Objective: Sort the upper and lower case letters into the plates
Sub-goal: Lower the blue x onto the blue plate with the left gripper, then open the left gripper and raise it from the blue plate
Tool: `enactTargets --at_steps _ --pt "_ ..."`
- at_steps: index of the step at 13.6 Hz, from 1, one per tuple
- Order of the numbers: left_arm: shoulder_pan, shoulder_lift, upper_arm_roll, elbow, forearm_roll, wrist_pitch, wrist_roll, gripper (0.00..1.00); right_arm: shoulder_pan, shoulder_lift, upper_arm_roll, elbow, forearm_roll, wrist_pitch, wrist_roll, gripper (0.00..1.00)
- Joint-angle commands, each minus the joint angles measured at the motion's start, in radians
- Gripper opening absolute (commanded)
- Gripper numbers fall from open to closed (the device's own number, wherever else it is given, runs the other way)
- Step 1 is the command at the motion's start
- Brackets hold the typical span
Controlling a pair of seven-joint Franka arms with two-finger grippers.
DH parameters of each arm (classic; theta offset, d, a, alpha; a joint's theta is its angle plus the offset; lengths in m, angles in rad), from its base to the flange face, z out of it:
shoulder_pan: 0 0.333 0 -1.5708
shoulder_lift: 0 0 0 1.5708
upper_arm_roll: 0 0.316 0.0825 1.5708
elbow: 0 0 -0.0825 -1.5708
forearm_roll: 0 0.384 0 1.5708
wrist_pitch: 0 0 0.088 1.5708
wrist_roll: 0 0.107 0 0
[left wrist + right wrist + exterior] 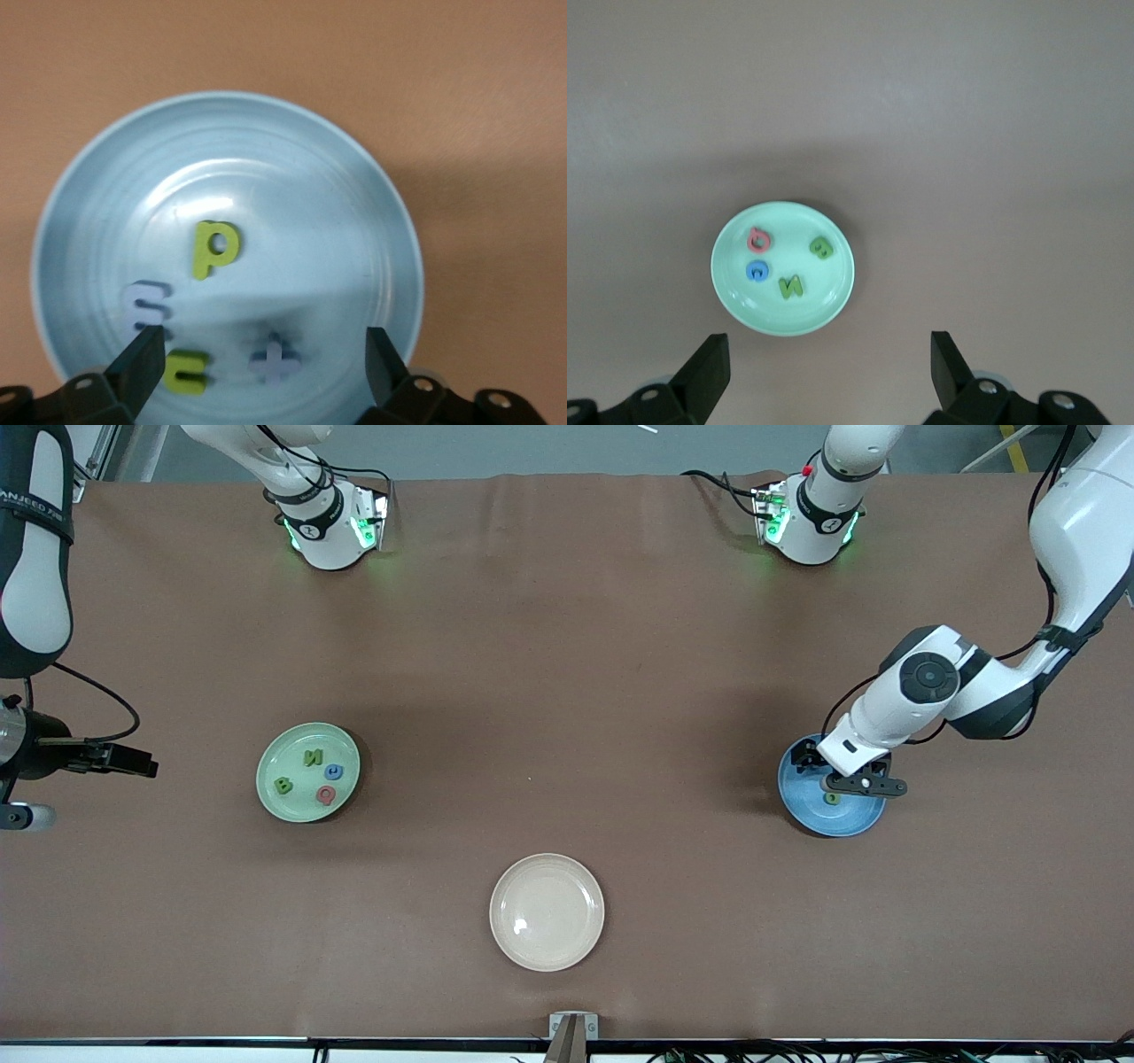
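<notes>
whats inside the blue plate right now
Four letters lie in the blue plate: green p, green c, pale m, pale t. In the front view the open left tool covers most.

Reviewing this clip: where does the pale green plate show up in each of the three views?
Front view: the pale green plate sits toward the right arm's end of the table, holding four letters.
Right wrist view: the same plate lies on the bare table below the open right pincer.
Left wrist view: not in it; only the blue plate shows.
Shared landmark: the red letter in the plate.
</notes>
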Motion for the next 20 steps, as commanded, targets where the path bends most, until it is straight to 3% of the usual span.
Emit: enactTargets --at_steps 1,4,7,11,14,16,20 --pt "0.014 -0.031 -0.026 0.001 -0.031 -0.044 0.001 1.0 -0.003 -0.033 0.01 -0.01 -0.001 -0.043 0.004 1.0" --pt "0.014 -0.031 -0.026 0.015 -0.033 -0.045 0.001 1.0 -0.003 -0.114 0.013 -0.111 -0.001 -0.028 0.004 1.0" --pt "0.069 -0.005 -0.06 0.018 -0.037 -0.047 0.013 1.0 -0.005 -0.147 0.013 -0.114 0.002 -0.044 0.006 1.0" --pt "-0.046 -0.089 -0.028 0.117 -0.257 -0.108 0.058 1.0 -0.009 -0.186 0.012 -0.122 0.002 -0.061 0.004 1.0" --pt "-0.225 -0.258 0.14 0.162 -0.539 -0.118 0.18 0.99 -0.009 -0.245 0.01 -0.168 0.0 -0.058 0.001 1.0" --pt "-0.374 -0.358 0.298 0.162 -0.71 -0.114 0.272 0.97 -0.011 -0.266 0.01 -0.177 -0.006 -0.061 0.0 1.0" --pt "-0.628 -0.49 0.552 0.158 -0.968 -0.114 0.426 0.94 -0.009 -0.332 0.01 -0.248 -0.006 -0.055 -0.002 1.0"
